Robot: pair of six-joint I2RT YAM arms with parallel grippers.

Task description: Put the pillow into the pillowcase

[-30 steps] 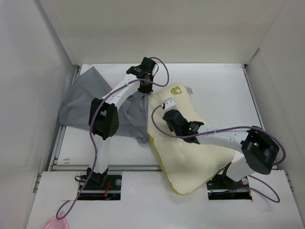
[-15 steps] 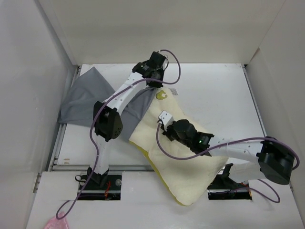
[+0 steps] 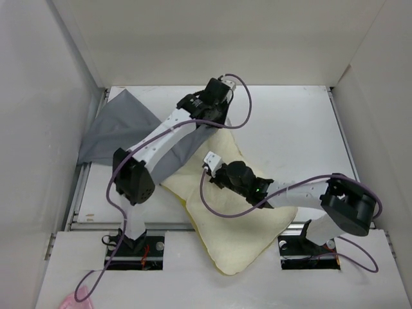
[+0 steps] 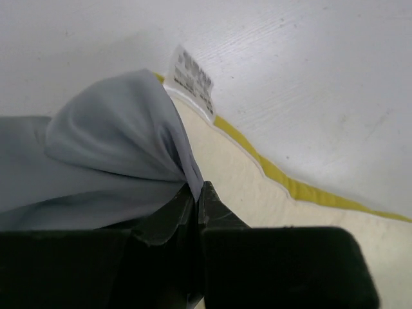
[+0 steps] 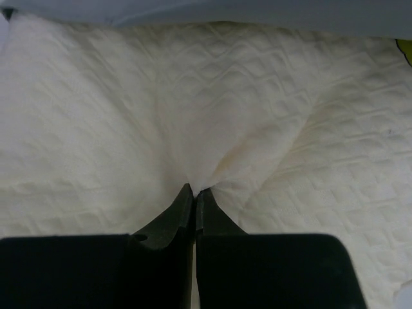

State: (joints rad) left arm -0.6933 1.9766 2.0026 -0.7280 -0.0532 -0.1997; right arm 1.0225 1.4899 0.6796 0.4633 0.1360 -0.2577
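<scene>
Top external, right end effector (image 5: 194,190) pinching pillow (image 3: 244,232), left end effector (image 4: 198,187) clenched on pillowcase (image 3: 122,125), newly drawn over pillow's corner

Pillowcase (image 3: 116,129) at far left of table (image 3: 290,122) — one edge over pillow (image 3: 238,238); pillow centre-front

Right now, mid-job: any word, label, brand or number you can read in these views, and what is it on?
White tag sewn at the pillow edge, left wrist view: rows of dark print, too blurred to read.
Pillowcase: plain grey, no print.
Nothing else in any view carries readable text.
</scene>
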